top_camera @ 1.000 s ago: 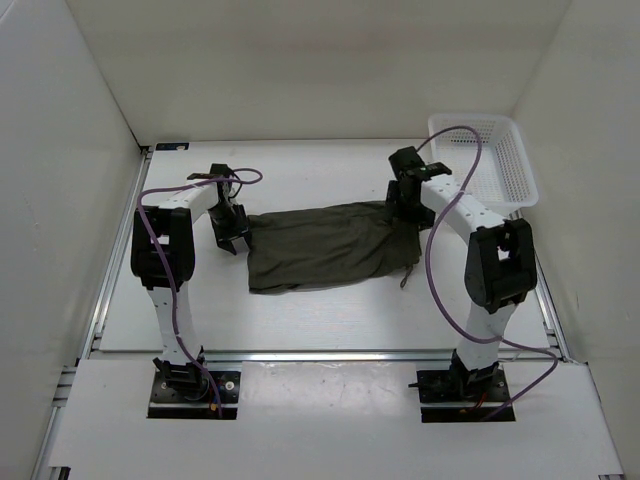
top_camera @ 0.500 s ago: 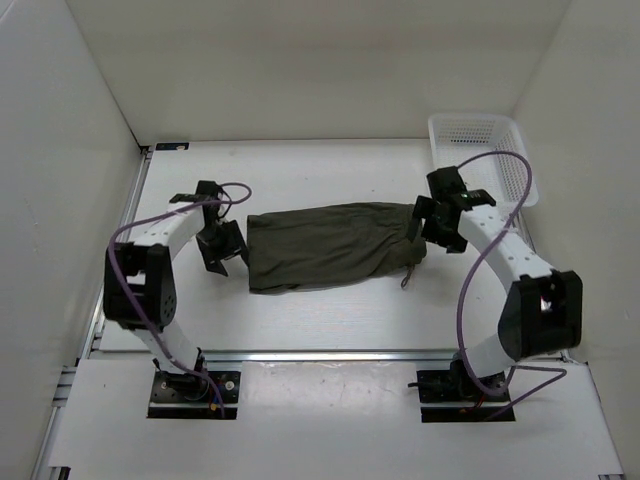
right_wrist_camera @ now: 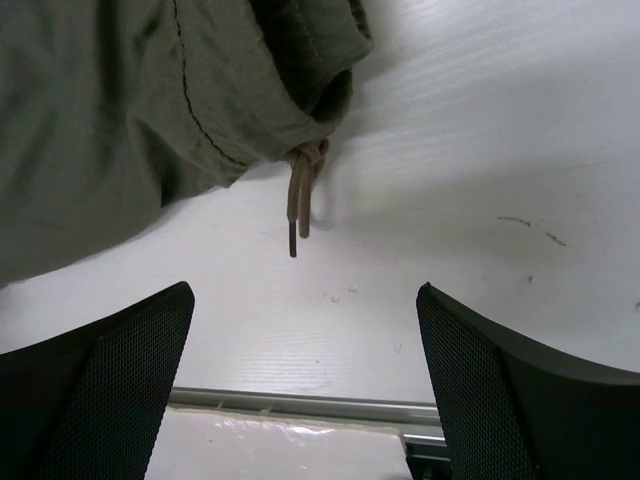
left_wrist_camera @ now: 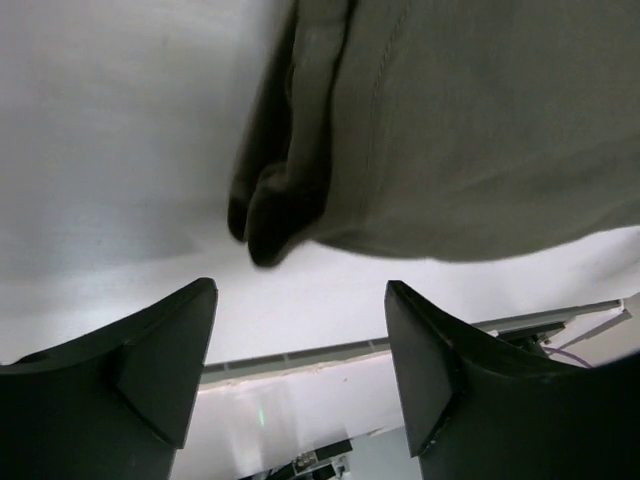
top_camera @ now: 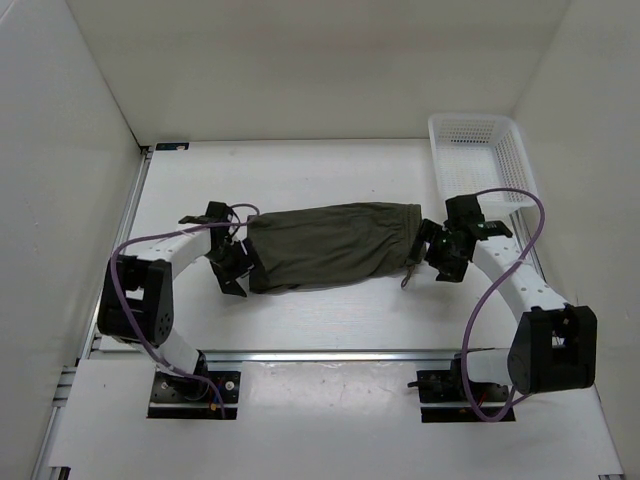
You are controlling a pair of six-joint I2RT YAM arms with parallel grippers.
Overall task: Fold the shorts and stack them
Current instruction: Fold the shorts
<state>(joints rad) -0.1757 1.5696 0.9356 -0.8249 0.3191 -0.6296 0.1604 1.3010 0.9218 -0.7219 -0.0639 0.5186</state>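
L pincer (left_wrist_camera: pixel 300 290) gaping, shorts (left_wrist_camera: pixel 480 130) edge just beyond tips.

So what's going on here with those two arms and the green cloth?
Two robot arms are set to fold a pair of shorts lying on the table. The left gripper sits low at the shorts' left end, the right gripper at the right end, near the drawstring. Both are open, and neither holds the fabric yet. A white basket stands at the far right.

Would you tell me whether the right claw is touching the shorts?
Apart. In the right wrist view, bare table shows between the shorts and the open fingers of the right claw.
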